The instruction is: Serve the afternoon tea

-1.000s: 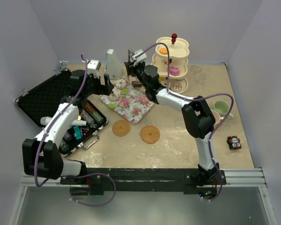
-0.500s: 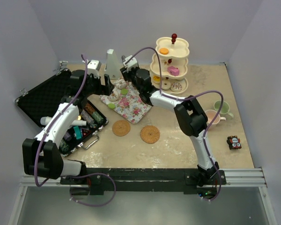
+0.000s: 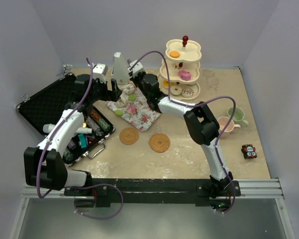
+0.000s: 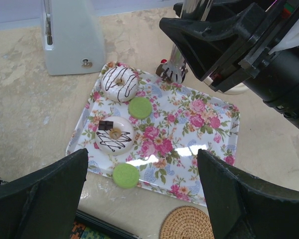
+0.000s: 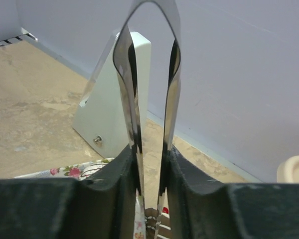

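Observation:
My right gripper (image 5: 150,174) is shut on metal tongs (image 5: 148,74). The tongs' tips (image 4: 172,73) reach down at the far edge of the floral tray (image 4: 209,144), on either side of a small chocolate cake (image 5: 157,222); I cannot tell whether they pinch it. On the tray lie two iced donuts (image 4: 119,83) (image 4: 114,134) and two green discs (image 4: 140,107) (image 4: 125,175). My left gripper (image 4: 142,196) hangs open above the tray's left side, holding nothing. The cream three-tier stand (image 3: 182,64) with its red knob (image 3: 185,38) carries several cakes.
An open black case (image 3: 65,114) of tools lies at the left. A grey pyramid-shaped object (image 3: 120,67) stands behind the tray. Two woven coasters (image 3: 129,136) (image 3: 160,142) lie in front of it. Pink (image 3: 224,124) and green (image 3: 236,115) mugs sit right, near a small toy (image 3: 248,151).
The right arm has lowered a little at the tray's far edge, carrying the tongs. The left arm has stayed still and open.

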Tool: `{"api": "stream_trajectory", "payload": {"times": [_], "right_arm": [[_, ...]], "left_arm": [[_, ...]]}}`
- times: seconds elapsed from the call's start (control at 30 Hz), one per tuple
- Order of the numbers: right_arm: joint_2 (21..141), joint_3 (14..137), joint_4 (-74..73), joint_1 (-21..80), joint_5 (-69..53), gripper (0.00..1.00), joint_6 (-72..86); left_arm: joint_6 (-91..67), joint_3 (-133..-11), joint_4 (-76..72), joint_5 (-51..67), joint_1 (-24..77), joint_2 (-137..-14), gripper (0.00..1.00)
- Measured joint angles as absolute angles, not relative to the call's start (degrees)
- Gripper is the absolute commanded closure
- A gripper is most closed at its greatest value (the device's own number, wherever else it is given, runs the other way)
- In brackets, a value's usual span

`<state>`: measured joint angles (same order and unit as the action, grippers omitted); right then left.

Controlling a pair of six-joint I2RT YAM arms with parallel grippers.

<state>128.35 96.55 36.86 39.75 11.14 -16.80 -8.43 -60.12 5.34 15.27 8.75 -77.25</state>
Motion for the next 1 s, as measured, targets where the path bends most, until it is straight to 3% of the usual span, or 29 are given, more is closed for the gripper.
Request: {"api": "stream_trajectory", "payload": {"times": [0.1, 0.23, 0.43, 0.83, 1.0], "right_arm": [[128.4, 96.6, 36.8, 39.7, 11.1, 0.91, -17.4], [128.3, 96.6, 36.6, 39.7, 10.8, 0.98, -17.4], [124.5, 96.6, 30.9, 39.8, 9.4, 0.99, -16.0], [102.2, 97.8, 21.3, 40.2, 8.4, 1.00, -11.9], [99.9, 97.6, 20.2, 40.2, 11.5, 1.00, -11.5]], "left_arm": [[-8.4, -60.1, 5.3, 15.5, 8.8, -77.3, 0.05], [-8.5, -60.1, 5.3, 15.8, 8.8, -77.3, 0.05], [-8.5, -60.1, 5.3, 15.8, 8.8, -77.3, 0.05], [-9.0, -60.1, 5.3, 15.3, 8.8, -76.0, 0.05], [-9.4, -60.1, 5.2, 15.2, 8.8, -75.3, 0.05]]}}
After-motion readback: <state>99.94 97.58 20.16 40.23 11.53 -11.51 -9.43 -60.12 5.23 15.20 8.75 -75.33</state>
